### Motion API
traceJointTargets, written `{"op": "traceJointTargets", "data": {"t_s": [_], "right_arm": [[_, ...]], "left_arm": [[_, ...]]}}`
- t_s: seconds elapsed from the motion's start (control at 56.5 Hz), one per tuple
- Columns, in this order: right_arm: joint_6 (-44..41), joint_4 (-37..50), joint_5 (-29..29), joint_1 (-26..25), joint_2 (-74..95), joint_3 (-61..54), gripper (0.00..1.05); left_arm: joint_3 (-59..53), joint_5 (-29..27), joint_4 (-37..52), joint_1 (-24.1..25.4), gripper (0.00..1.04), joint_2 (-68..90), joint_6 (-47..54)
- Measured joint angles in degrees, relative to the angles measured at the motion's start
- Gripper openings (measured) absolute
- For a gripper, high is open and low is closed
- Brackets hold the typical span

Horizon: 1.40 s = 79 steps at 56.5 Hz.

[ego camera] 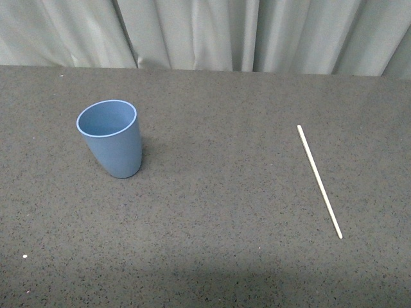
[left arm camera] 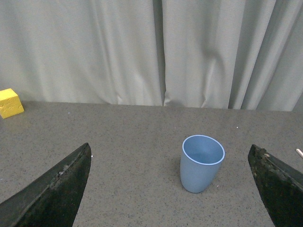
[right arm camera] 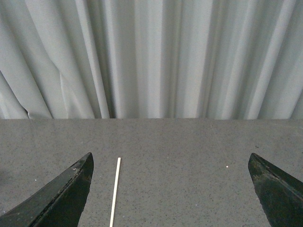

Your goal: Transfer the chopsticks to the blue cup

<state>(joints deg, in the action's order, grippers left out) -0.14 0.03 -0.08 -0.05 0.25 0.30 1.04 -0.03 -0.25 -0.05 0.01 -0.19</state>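
The blue cup (ego camera: 112,136) stands upright and empty on the dark speckled table at the left. The chopstick (ego camera: 319,181), a thin cream-white stick, lies flat on the table at the right, running from far left to near right. Neither arm shows in the front view. In the left wrist view the cup (left arm camera: 201,163) stands ahead of my open left gripper (left arm camera: 170,198), between its black fingers (left arm camera: 57,191). In the right wrist view the chopstick (right arm camera: 114,194) lies ahead of my open right gripper (right arm camera: 170,198), close to one finger (right arm camera: 61,196). Both grippers are empty.
A yellow block (left arm camera: 10,102) sits on the table far off to one side in the left wrist view. Grey curtains (ego camera: 205,32) hang behind the table's far edge. The table (ego camera: 218,212) is dark grey with fine speckles.
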Motion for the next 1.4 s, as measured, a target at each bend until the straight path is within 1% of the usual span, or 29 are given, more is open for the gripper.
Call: {"op": "traceJointTargets", "data": {"t_s": [1.398], "right_arm": [[0.0,0.0,0.0,0.0,0.0,0.0,0.95]], "left_arm": [[0.0,0.0,0.0,0.0,0.98,0.0,0.0]]}}
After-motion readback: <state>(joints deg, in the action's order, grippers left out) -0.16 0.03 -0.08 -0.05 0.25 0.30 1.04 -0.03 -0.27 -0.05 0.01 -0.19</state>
